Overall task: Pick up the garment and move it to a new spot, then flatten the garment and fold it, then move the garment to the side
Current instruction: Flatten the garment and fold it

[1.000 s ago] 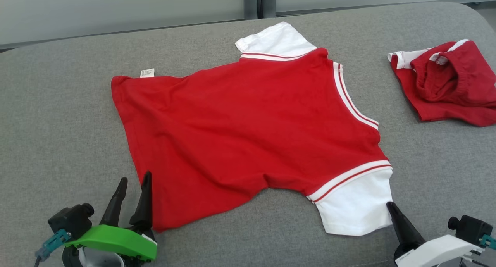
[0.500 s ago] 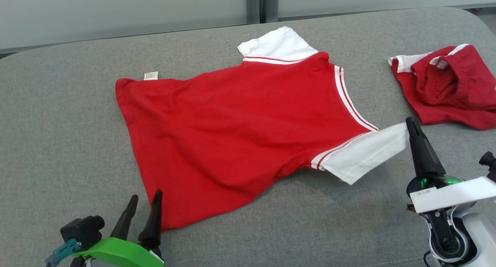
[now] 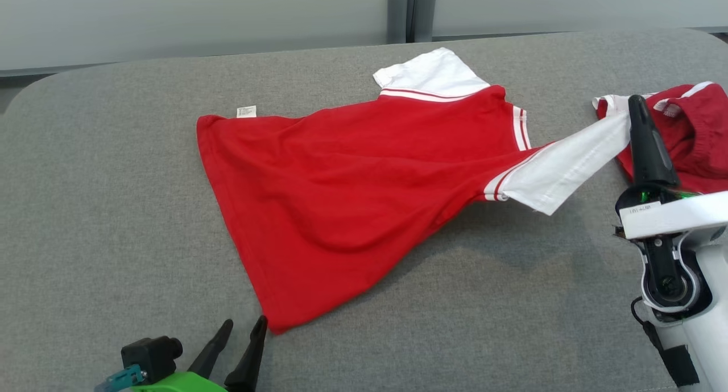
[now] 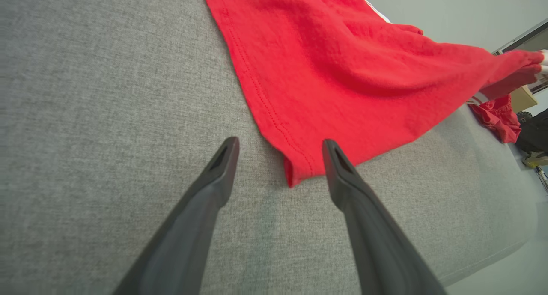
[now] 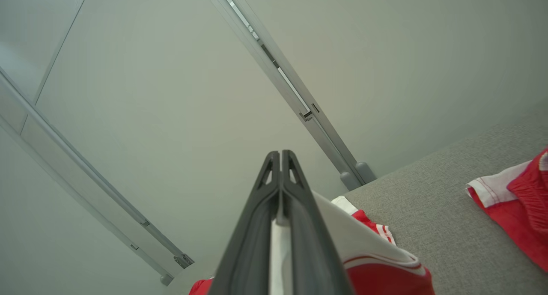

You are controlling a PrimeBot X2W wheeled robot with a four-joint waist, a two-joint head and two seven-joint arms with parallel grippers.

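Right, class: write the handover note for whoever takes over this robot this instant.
Left claw: open, empty, beside the near hem corner of the red short-sleeved fabric shirt.
Right claw: shut on the shirt's white sleeve, holding it raised above the grey upholstered surface.
Shirt body lies spread on the surface; a second crumpled red-and-white garment sits at the far right.
Done: sleeve gripped.
Left: flatten, fold, move aside.

The right tool (image 3: 635, 103), clamped on the white sleeve (image 3: 569, 164), has risen, lifting it off the bench (image 3: 114, 210) and drawing the red shirt (image 3: 352, 176) up at that side
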